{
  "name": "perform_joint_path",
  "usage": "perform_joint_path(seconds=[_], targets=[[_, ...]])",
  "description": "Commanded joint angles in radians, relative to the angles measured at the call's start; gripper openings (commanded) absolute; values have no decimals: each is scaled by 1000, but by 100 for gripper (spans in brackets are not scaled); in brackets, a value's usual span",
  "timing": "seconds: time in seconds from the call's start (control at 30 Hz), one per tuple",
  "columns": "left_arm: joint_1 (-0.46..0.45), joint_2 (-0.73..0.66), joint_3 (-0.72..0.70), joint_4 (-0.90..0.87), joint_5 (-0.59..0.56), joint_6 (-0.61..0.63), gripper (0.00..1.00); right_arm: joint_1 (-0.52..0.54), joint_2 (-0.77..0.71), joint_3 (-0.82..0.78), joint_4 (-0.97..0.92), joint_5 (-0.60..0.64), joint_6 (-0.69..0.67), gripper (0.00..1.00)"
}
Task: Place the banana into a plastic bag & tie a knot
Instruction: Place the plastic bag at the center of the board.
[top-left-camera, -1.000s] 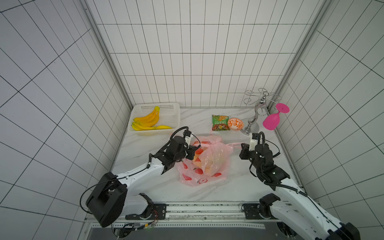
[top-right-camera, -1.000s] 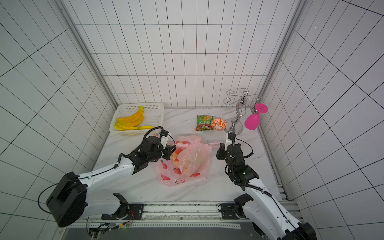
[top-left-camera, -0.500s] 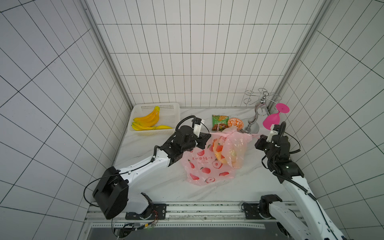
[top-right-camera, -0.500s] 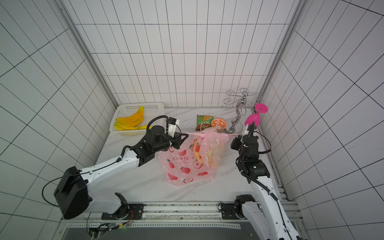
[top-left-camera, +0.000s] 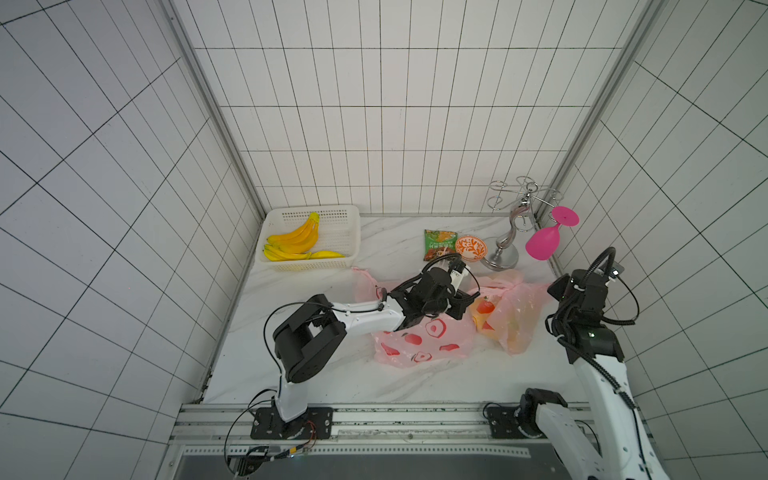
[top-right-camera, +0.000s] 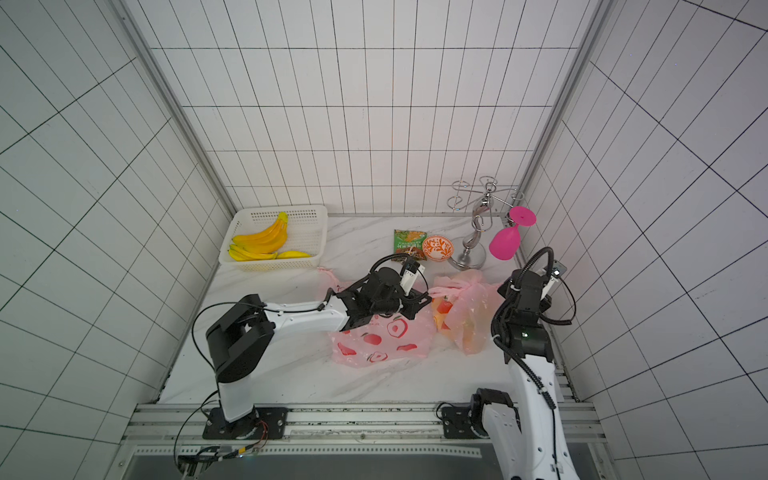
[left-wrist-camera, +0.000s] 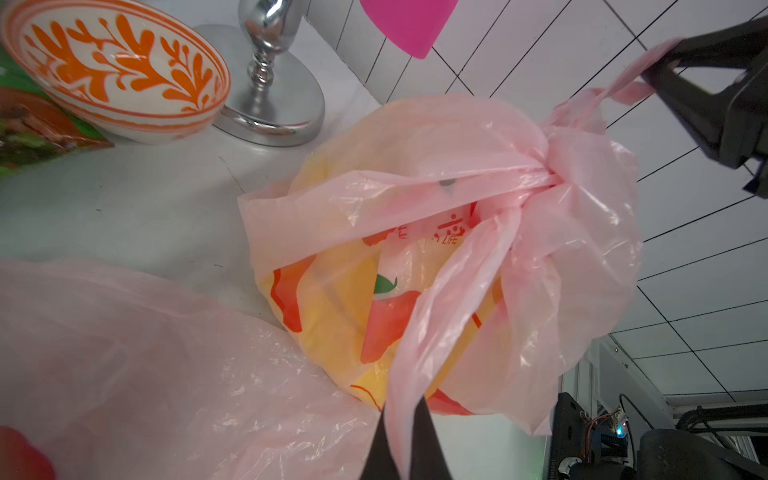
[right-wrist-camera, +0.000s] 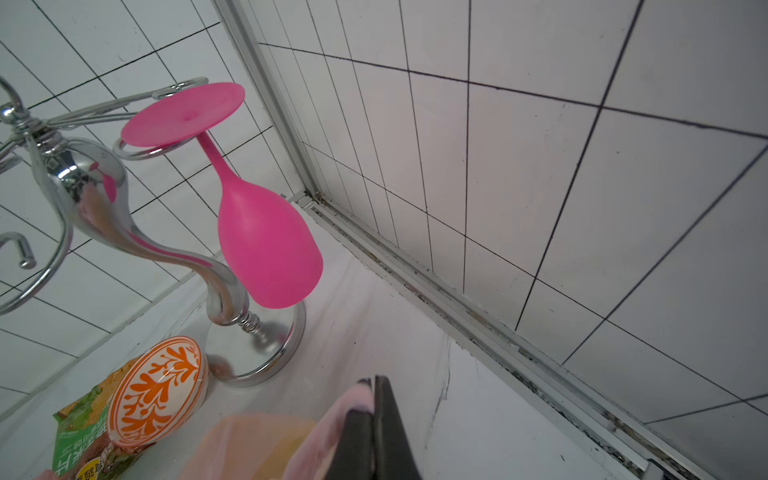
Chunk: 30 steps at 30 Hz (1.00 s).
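Note:
A pink plastic bag (top-left-camera: 509, 320) (top-right-camera: 469, 320) (left-wrist-camera: 582, 257) stands on the table at the right, and the yellow banana (left-wrist-camera: 332, 324) (top-left-camera: 481, 323) shows through it. Its two handles cross in a tight twist (left-wrist-camera: 550, 174) over the mouth. My left gripper (left-wrist-camera: 405, 440) (top-left-camera: 462, 306) (top-right-camera: 420, 301) is shut on one handle strip, just left of the bag. On the bag's right, near the wall, my right gripper (right-wrist-camera: 372, 388) (top-left-camera: 557, 289) (top-right-camera: 506, 289) (left-wrist-camera: 665, 70) is shut on the other handle and pulls it taut.
A second pink bag with red prints (top-left-camera: 415, 340) (top-right-camera: 374, 340) lies flat under my left arm. Behind stand an orange-patterned bowl (top-left-camera: 470, 247), a green packet (top-left-camera: 438, 243) and a chrome rack (top-left-camera: 509, 245) with a pink glass (top-left-camera: 542, 243). A white basket (top-left-camera: 345, 220) of bananas sits back left.
The bag with the banana has slid right, off the flat bag. My right gripper pulled its handle toward the right wall, and my left arm followed right, so the handles tightened.

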Motion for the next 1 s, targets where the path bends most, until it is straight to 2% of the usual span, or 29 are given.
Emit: perform_joint_path(seconds=[0.0, 0.07, 0.13, 0.27, 0.37, 0.5, 0.57, 0.67, 0.77, 0.87, 0.97], targets=[[5, -7, 40, -27, 1, -11, 13, -26, 1, -49, 7, -11, 32, 7], [7, -45, 34, -76, -31, 2, 25, -26, -9, -44, 6, -28, 32, 33], [14, -94, 29, -130, -56, 8, 43, -26, -24, -33, -1, -45, 37, 52], [30, -224, 15, -273, -154, 22, 67, -26, -49, 8, -29, -75, 56, 80], [46, -338, -6, -397, -251, 32, 80, -24, -77, 45, -69, -65, 63, 99], [96, -511, -104, -546, -499, -6, 94, -24, -120, 93, -108, -84, 58, 99], [176, -587, -178, -617, -579, -39, 98, -22, -133, 123, -131, -95, 48, 99], [350, -629, -277, -663, -523, -50, 98, -9, -143, 164, -156, -134, 5, 99], [454, -602, -340, -630, -442, -15, 98, 18, -135, 196, -165, -224, -32, 100], [478, -528, -346, -596, -400, -5, 98, 62, -94, 230, -185, -324, -57, 99], [477, -404, -290, -634, -368, -1, 97, 162, -63, 246, -197, -330, -77, 100]])
